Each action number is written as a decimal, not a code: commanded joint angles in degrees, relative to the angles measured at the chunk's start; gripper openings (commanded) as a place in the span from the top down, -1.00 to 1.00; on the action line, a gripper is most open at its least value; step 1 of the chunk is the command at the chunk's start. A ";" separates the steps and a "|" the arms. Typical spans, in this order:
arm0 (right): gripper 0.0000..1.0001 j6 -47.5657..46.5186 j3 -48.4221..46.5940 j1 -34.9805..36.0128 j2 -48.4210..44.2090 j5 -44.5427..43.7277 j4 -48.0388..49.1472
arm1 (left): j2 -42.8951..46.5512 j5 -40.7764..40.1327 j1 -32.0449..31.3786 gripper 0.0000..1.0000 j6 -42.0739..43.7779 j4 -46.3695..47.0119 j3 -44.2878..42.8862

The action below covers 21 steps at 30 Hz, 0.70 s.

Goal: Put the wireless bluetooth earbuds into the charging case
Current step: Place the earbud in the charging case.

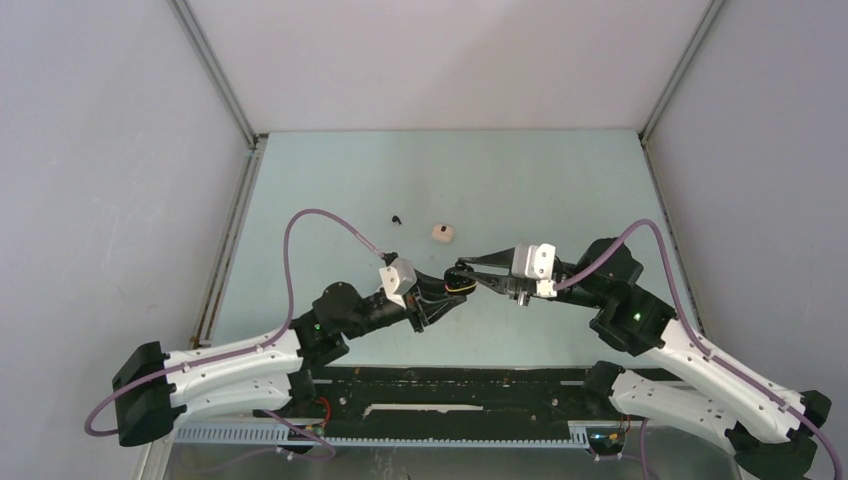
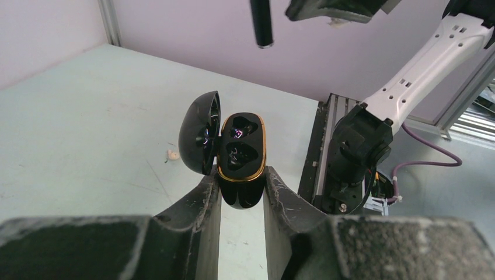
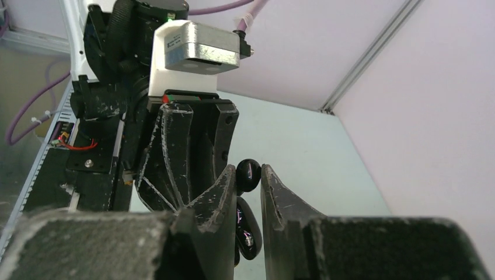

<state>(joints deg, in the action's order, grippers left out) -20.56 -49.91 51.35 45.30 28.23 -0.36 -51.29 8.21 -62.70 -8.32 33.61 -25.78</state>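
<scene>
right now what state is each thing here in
charging case: lid open, gripped
left tool: shut on the case
right tool: shut on a small black piece, likely an earbud
loose black earbud: lying on the table, not inserted
beige piece: lying on the table

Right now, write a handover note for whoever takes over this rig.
Left gripper: shut on the open glossy black charging case with gold rim.
Right gripper: poised at the case; shut on a small black piece, likely an earbud.
On the pale green table: one tiny black earbud, loose, and a small beige rounded piece.
Done: case open and held.
Left: seat the earbuds; the wells look empty, though not certain.
</scene>
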 commanded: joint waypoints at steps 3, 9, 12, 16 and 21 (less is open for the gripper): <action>1.00 -0.01 2.16 1.38 -1.70 0.32 4.78 | 0.62 1.14 0.21 0.99 1.81 1.77 -3.14; 1.00 0.82 4.58 1.39 -1.88 -1.54 6.52 | 0.32 1.55 0.21 0.99 2.45 1.64 -3.52; 1.00 0.94 5.45 1.38 -1.88 -1.84 7.15 | 0.01 2.27 0.21 0.99 2.57 1.64 -3.89; 1.00 0.79 5.92 1.41 -1.79 -1.52 6.68 | -0.17 2.66 0.16 0.99 2.77 1.50 -4.47; 1.00 0.74 6.32 1.44 -1.67 -1.33 6.25 | 0.02 3.12 0.21 0.99 3.28 0.96 -4.80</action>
<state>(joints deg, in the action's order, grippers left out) -20.08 -43.88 52.45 43.86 27.18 3.25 -51.46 9.87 -62.70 -6.87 33.30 -27.94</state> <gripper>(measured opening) 0.200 0.292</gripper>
